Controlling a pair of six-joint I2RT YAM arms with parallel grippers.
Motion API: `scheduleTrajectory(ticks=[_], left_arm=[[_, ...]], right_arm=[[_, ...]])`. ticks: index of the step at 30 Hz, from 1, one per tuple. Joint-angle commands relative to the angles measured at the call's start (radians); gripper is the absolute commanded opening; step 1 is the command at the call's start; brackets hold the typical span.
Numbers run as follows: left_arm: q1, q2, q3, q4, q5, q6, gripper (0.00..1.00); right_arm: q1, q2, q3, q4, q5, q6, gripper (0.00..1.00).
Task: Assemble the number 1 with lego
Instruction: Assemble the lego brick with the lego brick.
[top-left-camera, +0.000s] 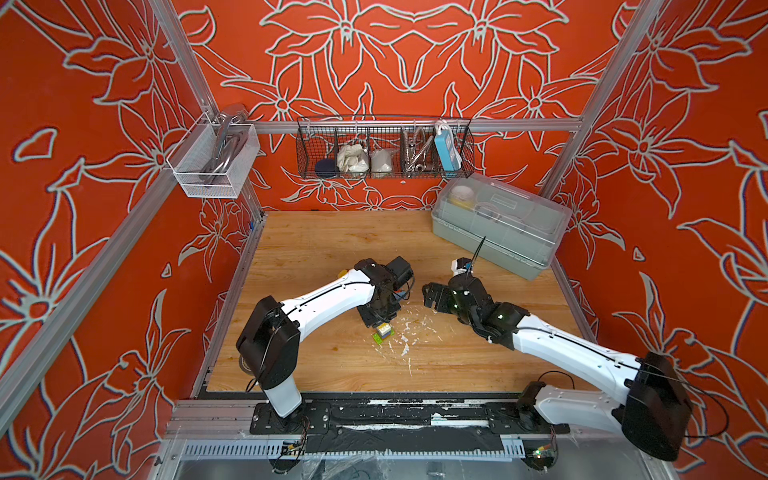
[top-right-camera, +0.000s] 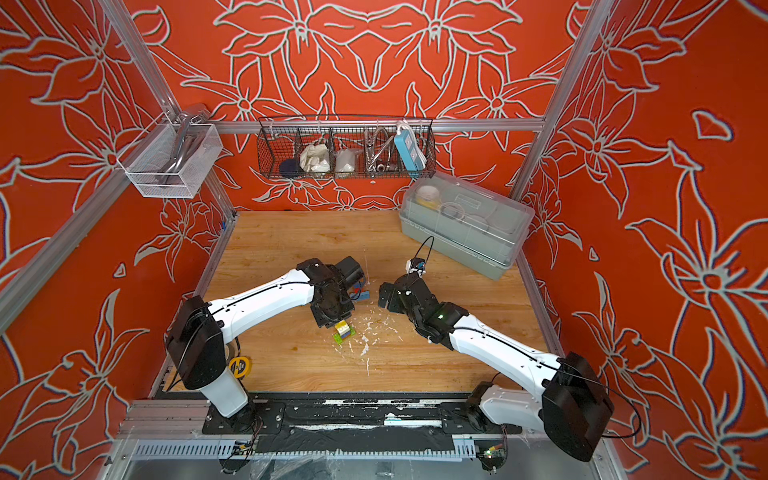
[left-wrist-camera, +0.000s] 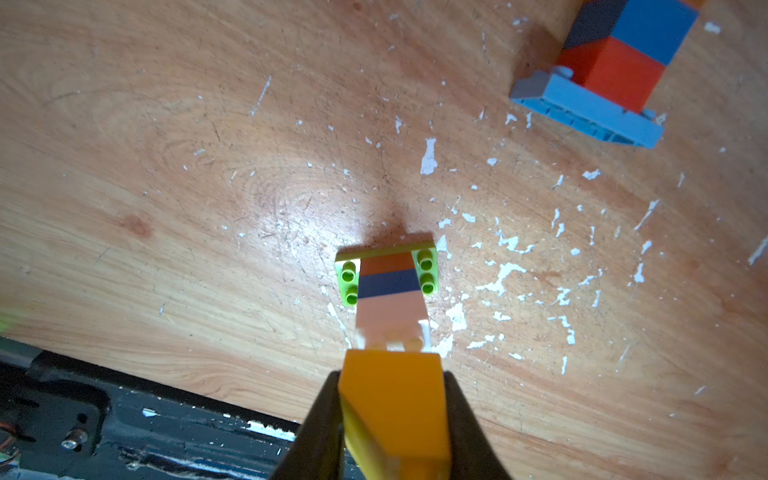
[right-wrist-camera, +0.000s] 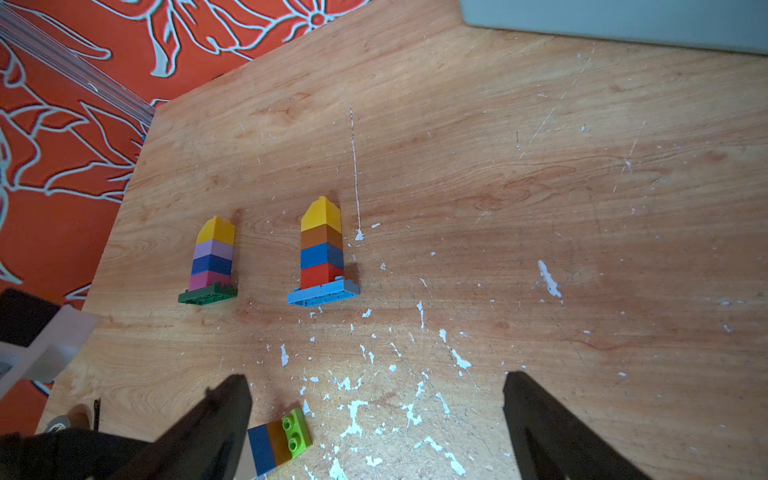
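**DESK:** What is the subject here?

**PHOTOGRAPHER:** A lego column (left-wrist-camera: 388, 286) of brown, dark blue and pink bricks, stacked on a lime plate (left-wrist-camera: 428, 270). It sits near the middle of the wooden table (right-wrist-camera: 498, 166), among white flecks (right-wrist-camera: 353, 411). A yellow brick (left-wrist-camera: 395, 419) is held just above the column's free end.

**DESK:** Who has the yellow one?

**PHOTOGRAPHER:** The left gripper (left-wrist-camera: 392, 382), pinched narrow on the brick's two side faces. That grip leaves the underside clear, apparently so the brick can press onto the pink brick's studs. Those studs still show, so it is not seated yet.

**DESK:** And the other arm?

**PHOTOGRAPHER:** The right gripper (right-wrist-camera: 376, 378) hangs near the column, jaws spread wide, nothing between them. It seems placed either to brace the stack or simply to be clear of the work.

**DESK:** Why a yellow brick there?

**PHOTOGRAPHER:** Two more figures sit farther back on the table: a light-blue-based figure (right-wrist-camera: 322, 253) and a dark-green-based figure (right-wrist-camera: 212, 257). Each is a single column capped in yellow. The lime one appears to follow that pattern, so this cap likely finishes its number 1.

**DESK:** Any risk?

**PHOTOGRAPHER:** An off-centre push could tilt the narrow column on its plate.
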Motion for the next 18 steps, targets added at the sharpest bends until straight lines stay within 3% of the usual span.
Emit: scheduleTrajectory(ticks=[1, 18], left_arm=[[-0.011, 0.009, 0.005, -0.023, -0.004, -0.033, 0.13], [-0.010, 0.035, -0.044, 0.026, 0.001, -0.065, 0.13]], right_arm=[[-0.006, -0.020, 0.015, -0.007, 0.010, -0.006, 0.99], [-0.005, -0.033, 0.011, -0.007, 0.015, -0.009, 1.00]])
